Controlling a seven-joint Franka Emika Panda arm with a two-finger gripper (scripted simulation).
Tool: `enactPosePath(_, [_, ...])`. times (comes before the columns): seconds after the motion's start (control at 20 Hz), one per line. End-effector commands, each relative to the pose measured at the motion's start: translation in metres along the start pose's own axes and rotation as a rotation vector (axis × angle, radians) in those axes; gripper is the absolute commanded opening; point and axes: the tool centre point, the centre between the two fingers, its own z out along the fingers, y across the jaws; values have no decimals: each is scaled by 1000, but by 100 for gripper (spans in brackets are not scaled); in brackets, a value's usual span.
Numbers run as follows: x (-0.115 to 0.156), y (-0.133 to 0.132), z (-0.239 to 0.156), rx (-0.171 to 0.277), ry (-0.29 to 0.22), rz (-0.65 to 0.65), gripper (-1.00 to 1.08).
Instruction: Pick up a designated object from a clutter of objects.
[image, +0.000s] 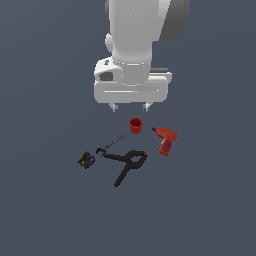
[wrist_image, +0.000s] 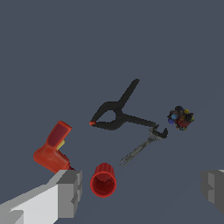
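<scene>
The designated object (image: 86, 160) is a small dark lump with red, blue and yellow specks, lying at the exterior view's left end of the clutter; the wrist view shows the designated object (wrist_image: 180, 117) beside the grey tool's head. My gripper (image: 131, 107) hangs open above the floor, over the red cup (image: 135, 125), well away from the lump. In the wrist view my gripper (wrist_image: 142, 190) shows two grey fingers (wrist_image: 69, 192) spread wide with nothing between them but the red cup (wrist_image: 103, 180) below.
A black clamp (image: 127, 163) lies in the middle, a thin grey tool (image: 111, 144) between it and the cup, and a red-orange drill (image: 165, 139) at the exterior view's right. All rest on a flat dark grey floor (image: 45, 210).
</scene>
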Motion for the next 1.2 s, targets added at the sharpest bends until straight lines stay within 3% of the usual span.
enactPosePath(0.0, [0,0,0,0,0,0,100])
enactPosePath(0.5, [-10,9,11,0,-49,-20,100])
enactPosePath(1.15, [-6,14,17,3,-46,-47,100])
